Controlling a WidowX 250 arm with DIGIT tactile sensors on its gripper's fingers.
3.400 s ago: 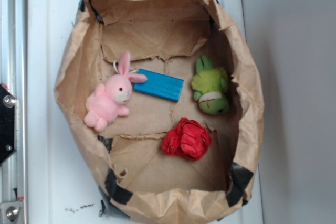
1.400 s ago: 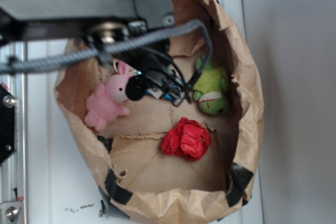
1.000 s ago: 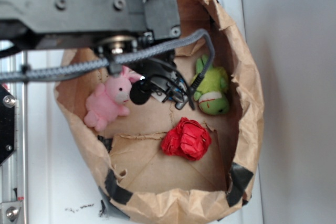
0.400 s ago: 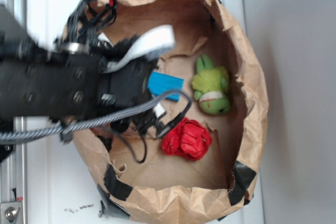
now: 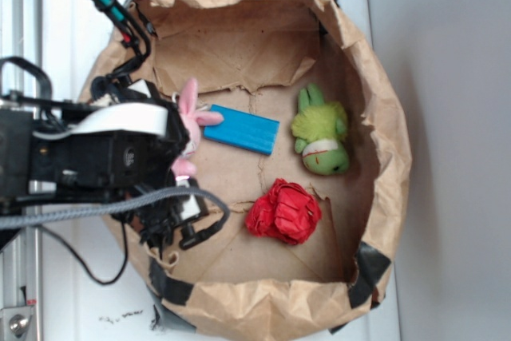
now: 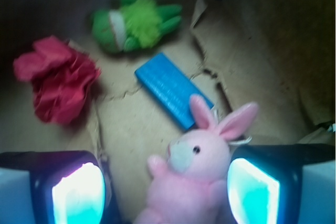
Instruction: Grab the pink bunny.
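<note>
Pink plush fills the gap between my two fingers: the pink bunny sits low in my wrist view, its body between my glowing pads, nearer the one on the view's right. My gripper stands wide, jaws well apart, closed on nothing; I cannot tell whether that right-hand pad touches the bunny's side. The bunny's pale face turns toward the view's left, one dark eye showing, and one ear points up and slightly left, the other up and to the right.

Just past the bunny's ears lies the blue block, flat on the brown paper, one end close to the ears. Farther than the bunny, and off to the view's left, rests the red wrinkly ball, well apart from the bunny. Farthest from the bunny lies the green plush toy on its side, beyond the far end of the blue block.

From the exterior camera, my arm covers most of the pink bunny; only its ears and a bit of pink below them show at the arm's edge. The bunny lies at the left side of the paper bag, whose crumpled walls ring everything. The blue block lies just beside the bunny's ears, the green plush toy beyond it, the red wrinkly ball well apart, toward the picture's bottom
</note>
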